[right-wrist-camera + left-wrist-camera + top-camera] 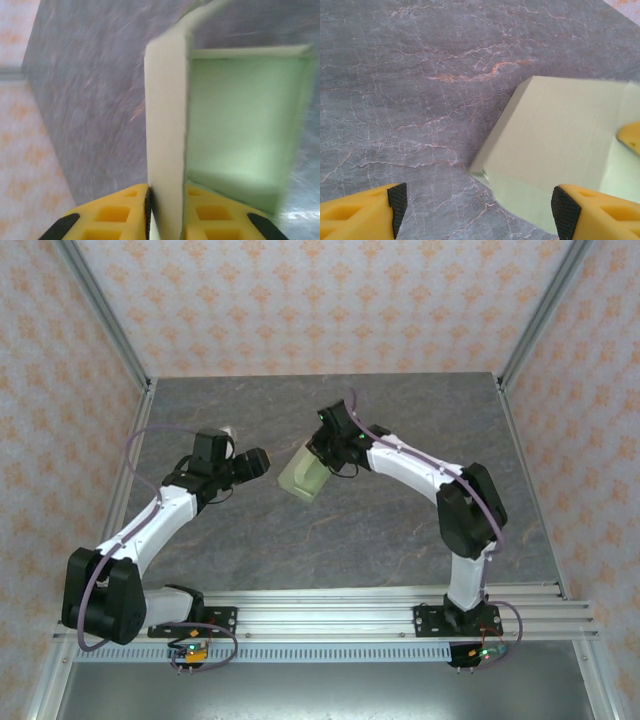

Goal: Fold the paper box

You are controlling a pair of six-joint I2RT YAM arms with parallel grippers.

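The paper box (303, 477) is pale green card, partly folded into an open box shape, and sits mid-table between the two arms. My right gripper (322, 462) is shut on one side wall of it; the right wrist view has that wall (166, 125) clamped between the yellow fingers (125, 212), with the green inside (240, 120) open to the right. My left gripper (258, 462) stands open just left of the box. In the left wrist view the box (560, 145) lies ahead and to the right, and nothing sits between the pads (397, 202).
The grey marble-patterned table top (250, 530) spreads around the box. Metal posts and patterned walls (320, 300) close off the back and both sides. An aluminium rail (330, 615) with the arm bases runs along the near edge.
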